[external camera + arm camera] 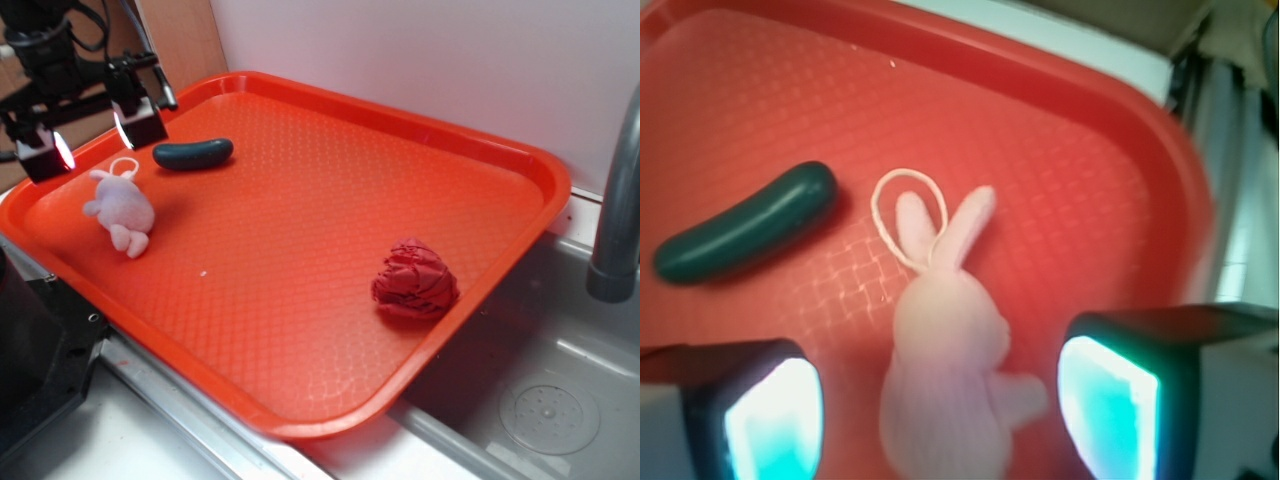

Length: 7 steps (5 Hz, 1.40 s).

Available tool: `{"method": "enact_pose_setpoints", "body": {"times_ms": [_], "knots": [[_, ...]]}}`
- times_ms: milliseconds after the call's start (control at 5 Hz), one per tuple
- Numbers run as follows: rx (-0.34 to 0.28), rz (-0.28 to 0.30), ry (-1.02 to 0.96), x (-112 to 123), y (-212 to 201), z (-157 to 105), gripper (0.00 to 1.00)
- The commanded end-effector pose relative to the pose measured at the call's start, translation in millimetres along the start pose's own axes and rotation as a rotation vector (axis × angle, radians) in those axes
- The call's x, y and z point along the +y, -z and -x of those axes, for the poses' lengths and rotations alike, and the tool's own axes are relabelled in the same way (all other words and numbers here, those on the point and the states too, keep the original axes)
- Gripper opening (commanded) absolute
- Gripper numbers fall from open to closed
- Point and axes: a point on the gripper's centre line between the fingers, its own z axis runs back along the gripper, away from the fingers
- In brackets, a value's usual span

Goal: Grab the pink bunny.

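The pink bunny (124,210) lies on the orange tray (300,230) near its left edge, a thin white loop by its ears. In the wrist view the pink bunny (945,370) lies between my two fingers, ears pointing away, with a gap on each side. My gripper (92,135) hangs open above the bunny, a little behind it, not touching it. The same gripper (940,415) in the wrist view stands wide apart, with its lit fingertips (775,415) on either side of the toy.
A dark green pickle toy (193,153) lies just behind the bunny, and shows as the pickle toy (745,222) at the left of the wrist view. A deep red cloth ball (414,280) sits at the tray's right side. A metal sink (550,400) and faucet (618,200) stand right.
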Motion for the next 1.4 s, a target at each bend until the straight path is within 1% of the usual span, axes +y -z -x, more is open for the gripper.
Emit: {"method": "enact_pose_setpoints", "body": {"times_ms": [0, 200, 400, 600, 800, 1000, 1200], "knots": [[-0.046, -0.037, -0.027, 4, 33, 8, 0.96], [-0.041, -0.030, -0.042, 7, 36, 12, 0.00], [-0.050, -0.005, -0.065, 6, 32, 11, 0.00], [-0.042, 0.008, 0.057, -1, 14, 3, 0.00], [0.017, 0.009, 0.271, -14, -13, -5, 0.00], [0.066, 0.035, 0.519, -39, -44, -6, 0.00], [0.077, 0.109, 0.762, -58, -86, 11, 0.00]]}}
